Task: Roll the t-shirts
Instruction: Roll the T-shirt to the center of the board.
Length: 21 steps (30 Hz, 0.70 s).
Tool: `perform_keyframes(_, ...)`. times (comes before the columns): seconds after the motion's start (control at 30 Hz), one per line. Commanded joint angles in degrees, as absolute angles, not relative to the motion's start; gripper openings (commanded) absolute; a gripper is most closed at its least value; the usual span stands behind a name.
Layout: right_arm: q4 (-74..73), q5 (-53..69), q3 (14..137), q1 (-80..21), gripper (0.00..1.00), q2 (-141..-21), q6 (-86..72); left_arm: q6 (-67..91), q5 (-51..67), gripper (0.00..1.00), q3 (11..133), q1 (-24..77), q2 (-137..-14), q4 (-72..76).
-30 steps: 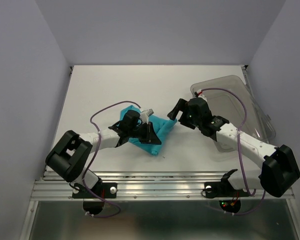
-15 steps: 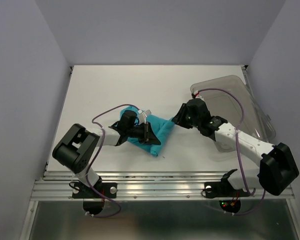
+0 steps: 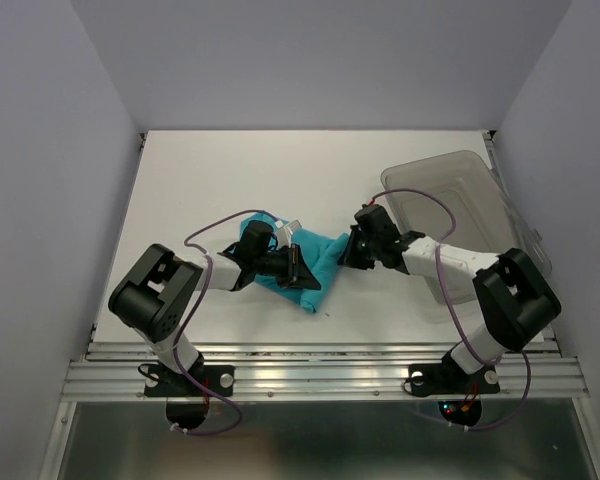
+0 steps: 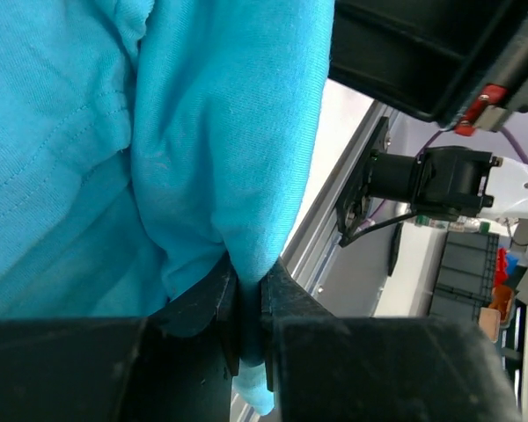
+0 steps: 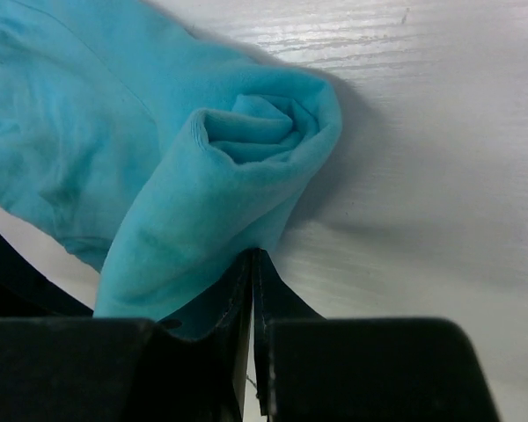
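Fingers of the right gripper (image 3: 348, 252), seen from the top camera, have gone from spread wide a second ago to pinched together on the 3 o'clock end of the plain teal-turquoise t-shirt of soft thin fabric (image 3: 320, 260). It lies bunched in a short roll near the middle of the white table (image 3: 230, 170), slightly toward 6 o'clock. The left gripper (image 3: 302, 270) sits over the roll's 9 o'clock side, where it already was. A clear grey-tinted plastic bin (image 3: 450, 162) stands apart at 3 o'clock.

From the left wrist, the fingers (image 4: 213, 303) are almost together with a fold of the t-shirt clamped between them, unchanged.

From the right wrist, the fingers (image 5: 277, 308) show only a thin slit between them. The roll's spiral end sits just above at 12 o'clock, and its lowest layer appears caught in the tips.

Both ends now look held, so the roll can probably be tightened without unspooling. The right-hand bite seems shallow and could slip.
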State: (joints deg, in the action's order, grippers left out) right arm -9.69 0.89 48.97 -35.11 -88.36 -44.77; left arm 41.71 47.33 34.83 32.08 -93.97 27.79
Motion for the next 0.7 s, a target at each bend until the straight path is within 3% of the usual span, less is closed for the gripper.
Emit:
perform_keyframes(0.0,-4.92,3.51,54.21,-35.24,0.09,-91.66,-43.6,41.14,47.38,0.31,34.72,31.64,-92.64,28.48)
perform_keyframes(0.1,-4.75,4.13,56.59,-35.24,0.09,-95.35,-43.07,38.94,45.27,0.5,36.12,31.55,-90.8,23.92)
perform_keyframes(0.3,-4.48,5.54,61.52,-35.77,0.09,-99.93,-42.45,33.41,37.71,0.75,39.99,31.38,-84.12,9.6)
perform_keyframes(0.67,-6.32,7.64,66.97,-36.82,0.09,-105.11,-40.87,29.62,23.47,0.76,43.68,31.02,-74.1,-6.24)
